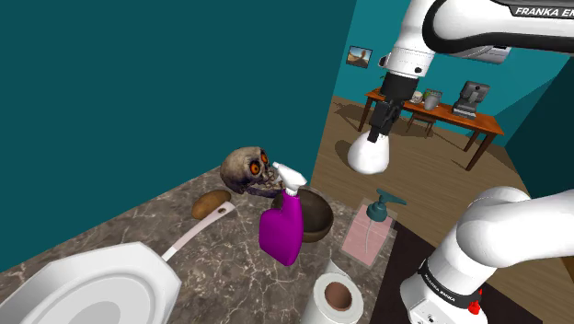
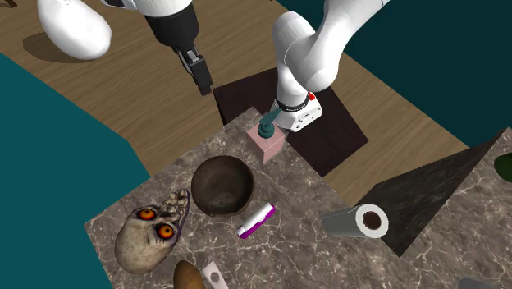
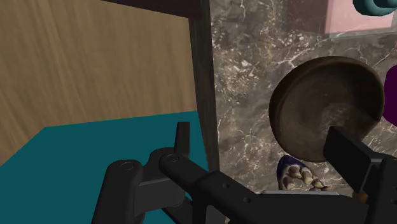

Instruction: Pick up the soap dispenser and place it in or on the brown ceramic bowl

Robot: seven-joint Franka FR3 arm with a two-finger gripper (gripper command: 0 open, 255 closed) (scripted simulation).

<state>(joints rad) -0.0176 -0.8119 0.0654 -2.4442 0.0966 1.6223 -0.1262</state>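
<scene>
Gripper is hanging high beyond the counter edge, jaws spread wide and holding nothing, likely readying an approach, while the soap dispenser is standing upright at the counter's corner, near the brown bowl, so the carry looks short.

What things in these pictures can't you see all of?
Soap dispenser: wrist view, the picture's edge cuts off most of it.
Brown bowl: shoulder view, the purple spray bottle hides part of it.
Skull: wrist view, the gripper covers most of it.
Paper roll: shoulder view, the bottom edge cuts it off.
</scene>
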